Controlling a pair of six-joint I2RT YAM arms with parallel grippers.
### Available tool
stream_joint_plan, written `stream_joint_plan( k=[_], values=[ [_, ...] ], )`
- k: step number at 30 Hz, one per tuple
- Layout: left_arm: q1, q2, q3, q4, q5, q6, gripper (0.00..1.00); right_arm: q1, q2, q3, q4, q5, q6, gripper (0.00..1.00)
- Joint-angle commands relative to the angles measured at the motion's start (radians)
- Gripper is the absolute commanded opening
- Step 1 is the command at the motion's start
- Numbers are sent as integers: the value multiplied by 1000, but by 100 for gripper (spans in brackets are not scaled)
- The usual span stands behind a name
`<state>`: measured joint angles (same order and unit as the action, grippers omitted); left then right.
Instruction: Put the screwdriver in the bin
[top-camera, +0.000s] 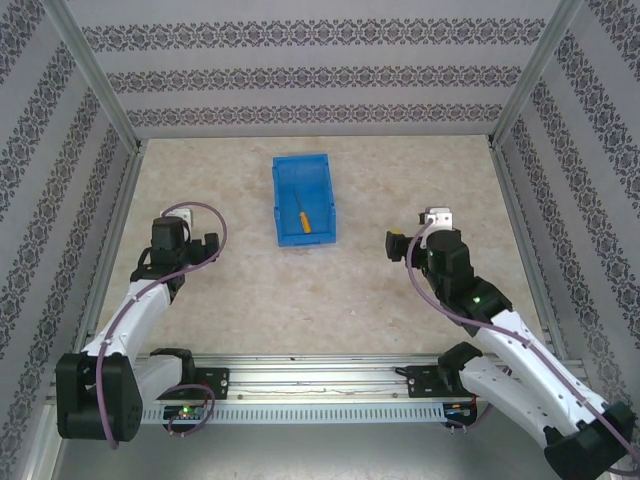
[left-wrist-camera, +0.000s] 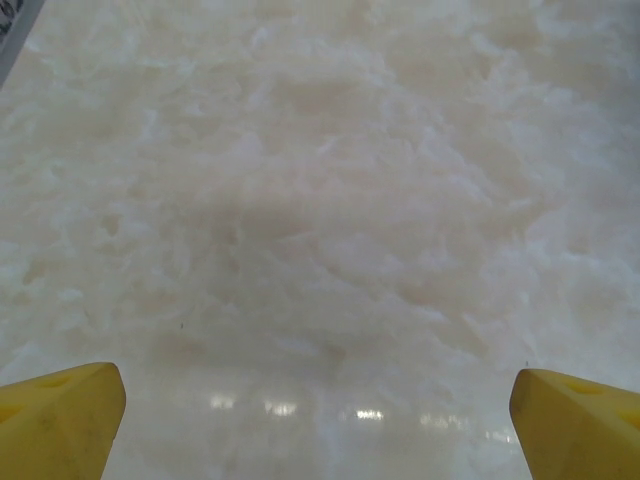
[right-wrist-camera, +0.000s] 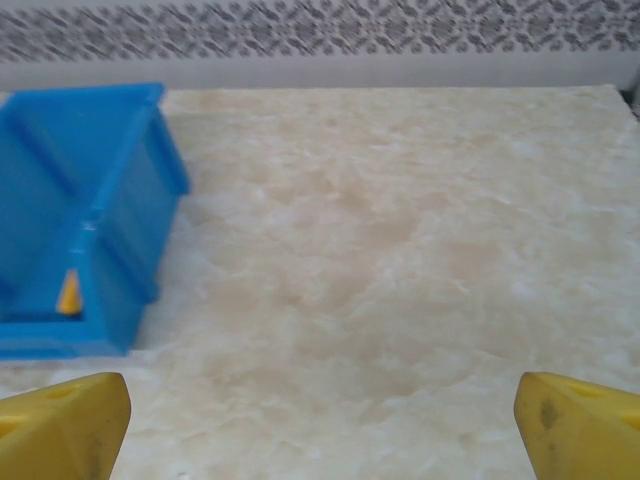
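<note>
Screwdriver (top-camera: 303, 219) is pictured lying inside the blue bin (top-camera: 300, 158), at upper centre of the overhead frame, on a beige marbled table (top-camera: 350, 300) enclosed by patterned walls (top-camera: 300, 70). Left gripper (left-wrist-camera: 320, 420) and right gripper (right-wrist-camera: 320, 425) are held with fingers spread wide.

Pretty sure this is a robot lab test cell, not anyone's home. The marble-look tabletop (top-camera: 300, 300) is boxed in at 9, 12 and 3 o'clock by flat panels (top-camera: 300, 70) printed like wallpaper, held up by bare aluminium posts (top-camera: 95, 75). At 6 o'clock a slotted metal rail (top-camera: 320, 385) carries the left arm (top-camera: 140, 310) and right arm (top-camera: 520, 350), with purple cabling (top-camera: 222, 235) looping loose.
</note>
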<state>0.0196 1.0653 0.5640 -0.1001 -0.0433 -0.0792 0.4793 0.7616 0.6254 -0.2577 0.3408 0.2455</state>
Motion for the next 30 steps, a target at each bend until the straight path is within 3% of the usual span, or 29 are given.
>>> stream_joint_plan(
  k=[1, 7, 12, 22, 25, 30],
  values=[
    [-10, -32, -7, 215, -35, 24, 99, -57, 40, 23, 70, 7, -78, 98],
    [-10, -155, -121, 436, -23, 73, 99, -245, 75, -107, 343, -75, -91, 98],
    [-10, -151, -213, 532, 10, 88, 99, -373, 106, -220, 571, -135, -111, 98],
    [-10, 143, -362, 987, 56, 84, 99, -417, 144, -407, 820, -154, -198, 98],
    [-10, 254, -371, 1141, 28, 80, 99, -437, 197, -436, 897, -182, -201, 98],
    [-8, 395, -338, 1226, 13, 49, 99, -451, 359, -440, 1073, -221, -220, 98]
  ],
)
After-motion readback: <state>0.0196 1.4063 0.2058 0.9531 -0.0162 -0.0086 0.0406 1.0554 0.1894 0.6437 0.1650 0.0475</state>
